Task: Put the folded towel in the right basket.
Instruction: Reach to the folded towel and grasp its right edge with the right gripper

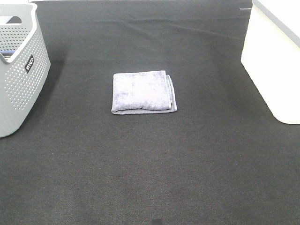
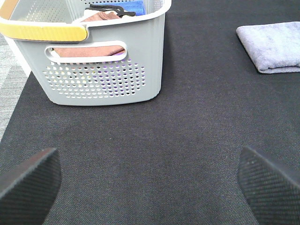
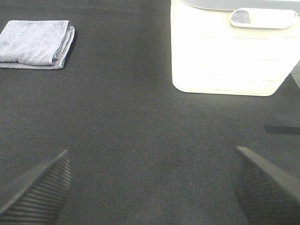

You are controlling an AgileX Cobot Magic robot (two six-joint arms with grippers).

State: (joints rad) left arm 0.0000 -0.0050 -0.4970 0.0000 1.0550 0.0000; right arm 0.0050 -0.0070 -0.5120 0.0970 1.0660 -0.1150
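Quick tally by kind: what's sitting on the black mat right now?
Baskets: 2 (grey basket, white basket)
Folded towel: 1
Total: 3, leaving out the cloths inside the grey basket, which are too hidden to count.

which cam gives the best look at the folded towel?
Exterior high: the folded towel sits whole near the middle of the picture, seen from above, with nothing covering it. Right wrist shows it too, but far off and at a low angle. Left wrist cuts it off at the picture's edge.
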